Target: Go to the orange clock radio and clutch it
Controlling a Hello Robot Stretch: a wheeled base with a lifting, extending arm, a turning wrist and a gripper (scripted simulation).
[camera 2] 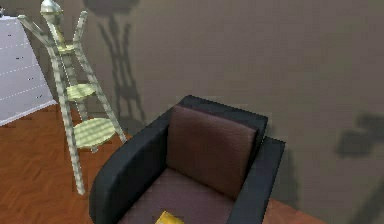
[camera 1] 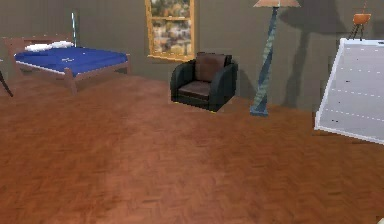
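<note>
The arm's pose cannot be told, nor whether the pincer is spread or pressed together. In the forward view a white dresser (camera 1: pixel 350 95) stands at the right edge against the dark wall, its drawer fronts flush, so what lies inside them cannot be told. On its top sits a small orange thing (camera 1: pixel 360 21) on dark legs; it is too small to tell whether it is the clock radio. How it lies relative to the pincer cannot be told either. Left of the dresser rises a floor lamp (camera 1: pixel 268 60), then a black armchair (camera 1: pixel 205 82) with brown cushions, and above that a gold-framed window in the wall. A bed (camera 1: pixel 70 62) with a blue cover and white pillows (camera 1: pixel 50 46) stands far left on the wooden floor (camera 1: pixel 150 170). In the arm side view a near armchair (camera 2: pixel 200 160), black with brown cushions, has a small yellow thing (camera 2: pixel 170 217) on its seat. To its left leans a pale ladder shelf (camera 2: pixel 80 100) with a round thing (camera 2: pixel 52 12) on top, and a white dresser (camera 2: pixel 18 65) stands at the left edge.
</note>
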